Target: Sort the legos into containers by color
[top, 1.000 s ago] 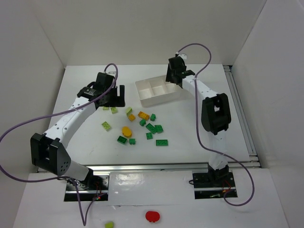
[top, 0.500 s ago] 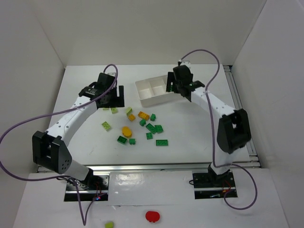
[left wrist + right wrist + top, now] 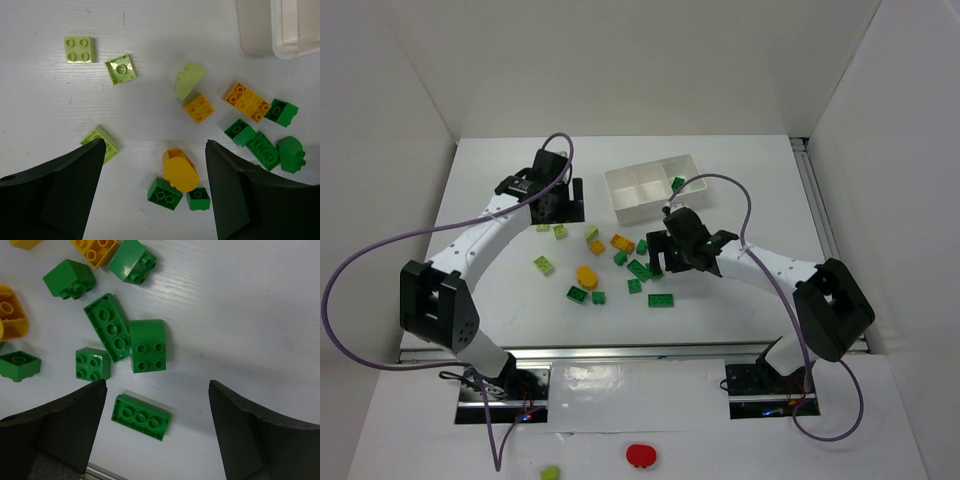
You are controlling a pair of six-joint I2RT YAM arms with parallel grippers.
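Left jaws and right jaws: spread, empty. Several green legos (image 3: 147, 345) lie near the right jaws; a rounded orange piece (image 3: 181, 170) lies between the left jaws.

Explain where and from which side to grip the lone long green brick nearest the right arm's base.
Grip the long green brick across its narrow width, pads on the two long side walls, coming straight down. It lies flat, hollow underside up, touching no other piece, so both walls look free.
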